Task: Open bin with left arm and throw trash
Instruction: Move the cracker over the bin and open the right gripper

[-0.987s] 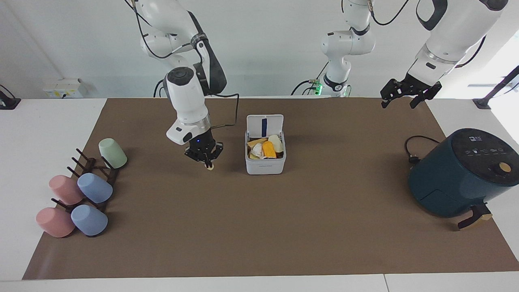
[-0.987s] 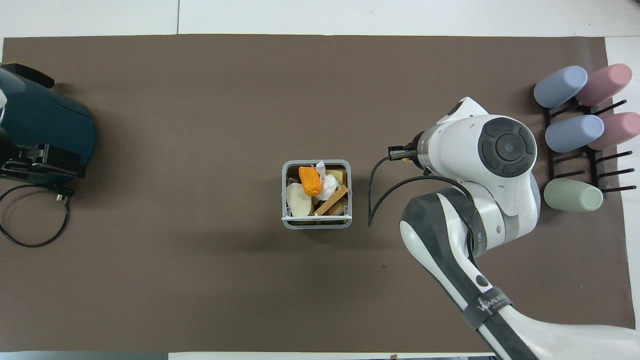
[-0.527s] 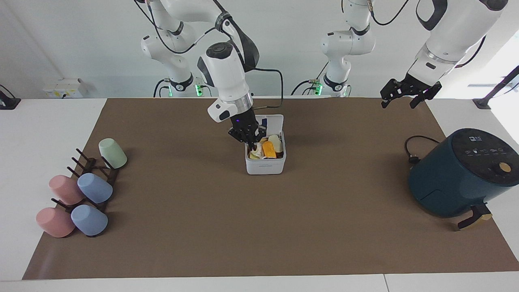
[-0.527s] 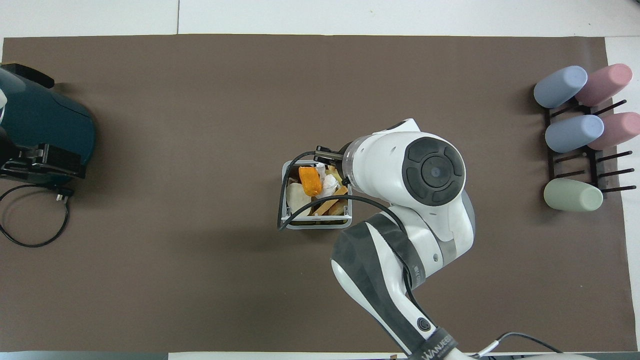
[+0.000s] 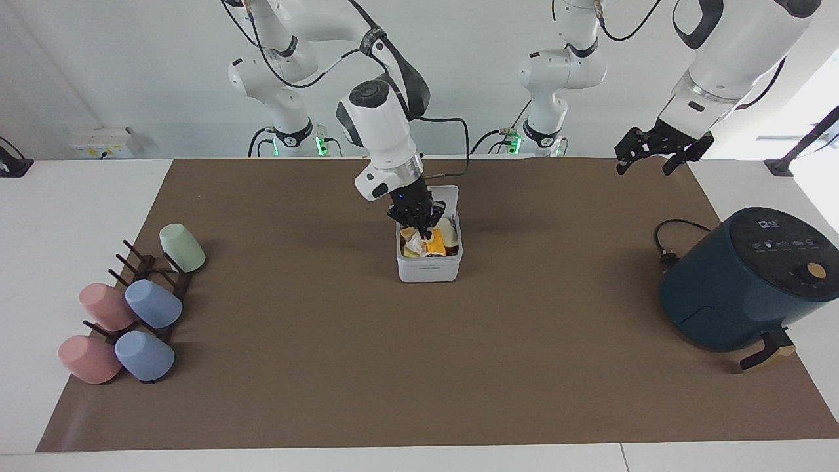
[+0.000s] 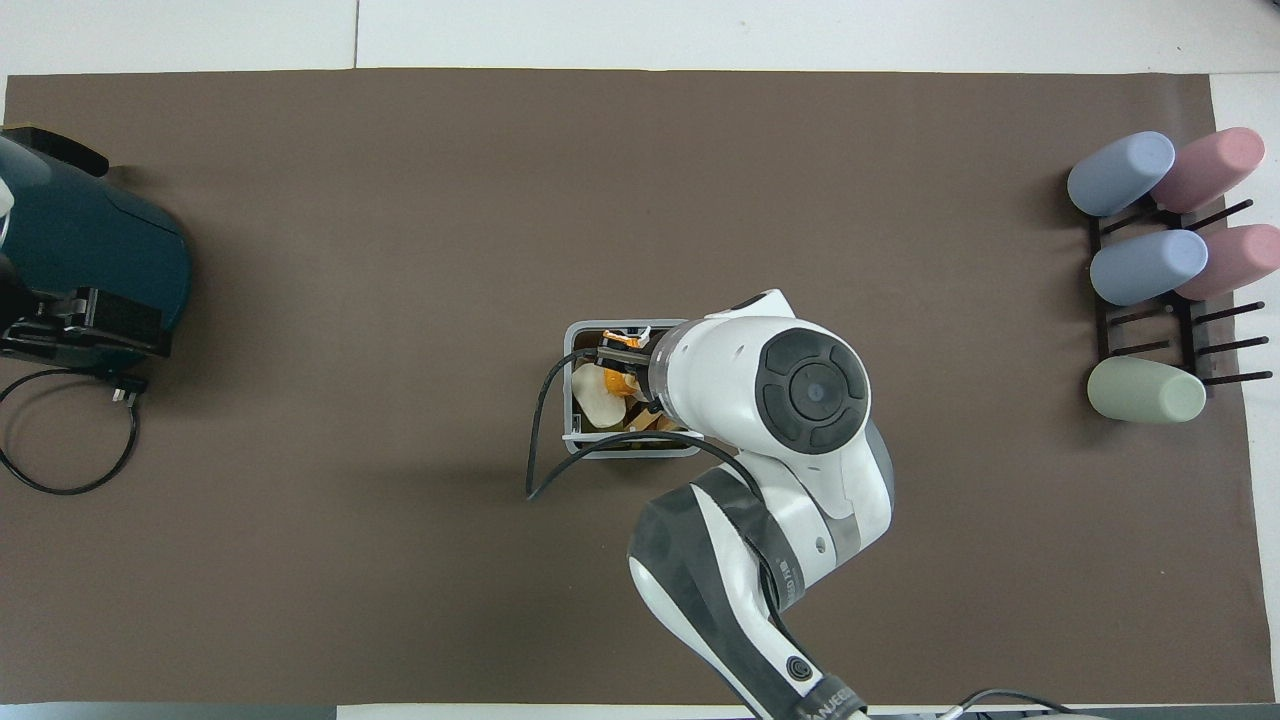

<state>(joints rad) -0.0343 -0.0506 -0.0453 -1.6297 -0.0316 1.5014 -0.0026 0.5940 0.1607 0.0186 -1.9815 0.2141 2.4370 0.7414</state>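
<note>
The pale grey bin [image 5: 429, 270] stands mid-table with its lid [image 5: 449, 194] upright. It holds several food scraps, among them an orange piece [image 5: 436, 246] and a pale piece [image 5: 448, 229]. My right gripper [image 5: 425, 229] hangs low over the bin's open top, its tips above the scraps. In the overhead view the right arm's wrist covers much of the bin [image 6: 578, 440]; a pale scrap [image 6: 592, 400] and the orange piece [image 6: 612, 381] still show. My left gripper [image 5: 645, 164] waits open and empty, raised over the table's edge at the left arm's end.
A dark teal air fryer [image 5: 747, 278] with its cord [image 5: 665, 246] stands at the left arm's end and also shows in the overhead view [image 6: 80, 260]. A rack of pastel cups [image 5: 131, 308] stands at the right arm's end and shows in the overhead view [image 6: 1160, 270].
My right gripper rose a little from beside the bin with a small pale scrap and swung over the bin's open top. The left arm has not moved.
</note>
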